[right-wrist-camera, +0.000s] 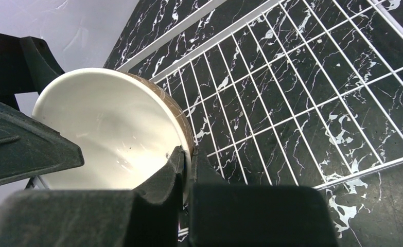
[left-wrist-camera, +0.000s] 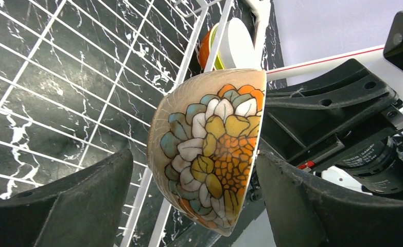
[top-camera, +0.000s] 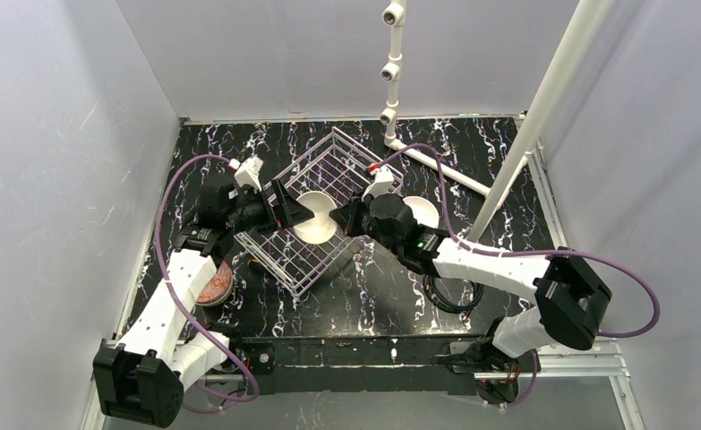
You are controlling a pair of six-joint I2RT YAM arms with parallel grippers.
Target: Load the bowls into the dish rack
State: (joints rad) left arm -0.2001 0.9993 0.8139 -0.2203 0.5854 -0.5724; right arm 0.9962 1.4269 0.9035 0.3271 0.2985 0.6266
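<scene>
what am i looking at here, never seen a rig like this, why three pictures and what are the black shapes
These are two robot arms bolted at the near edge of a black marbled table. The wide picture comes from a fixed camera above and behind them. The other two come from cameras on the left and right wrists, so the dark shapes at the bottom of those pictures are each arm's own fingers.

In the middle sits a wire dish rack. There the right gripper pinches the rim of a flowered bowl, which is white inside. The left gripper is open, with a finger on either side of that bowl.

Also on the table are a stack of bowls just outside the rack, a red-patterned bowl under the left arm, and a coiled cable.
</scene>
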